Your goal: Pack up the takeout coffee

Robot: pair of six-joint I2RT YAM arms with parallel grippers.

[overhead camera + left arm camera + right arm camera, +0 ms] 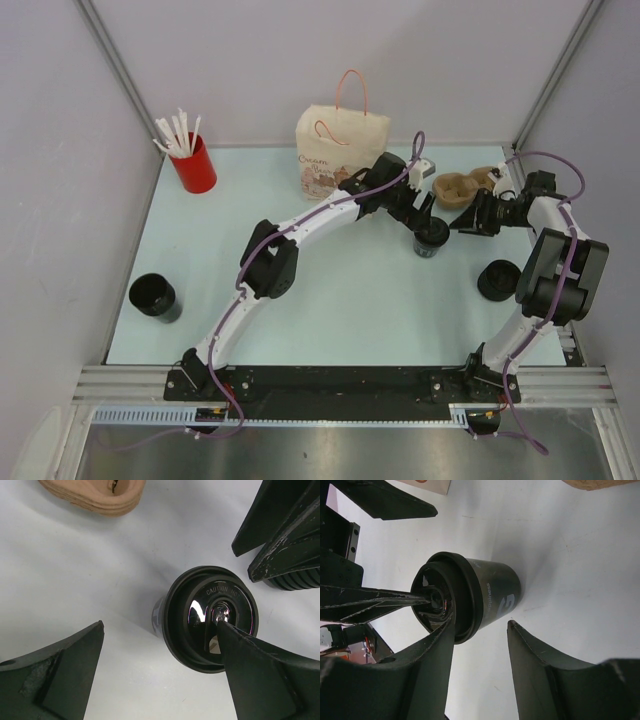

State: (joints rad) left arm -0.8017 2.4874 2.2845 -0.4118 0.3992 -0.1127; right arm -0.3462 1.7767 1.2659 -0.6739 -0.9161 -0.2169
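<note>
The takeout coffee (431, 241) is a dark grey cup with a black lid, standing upright on the table right of the middle. In the left wrist view I look straight down on its lid (212, 625). My left gripper (160, 627) hangs over it wide open, one fingertip (235, 640) resting over the lid's centre and the other out to the side. My right gripper (481, 622) is half closed at the cup's right side (492, 597), level with it. One of its fingers (437, 645) overlaps the lid's rim, while the other stands apart from the cup. Neither gripper holds anything.
The paper bag (340, 150) with pink handles stands at the back. A brown cardboard carrier (458, 187) lies behind the cup. A squat black round piece (497, 280) sits near the right arm. A second dark cup (153, 297) is at the left, a red cup of straws (192, 163) back left.
</note>
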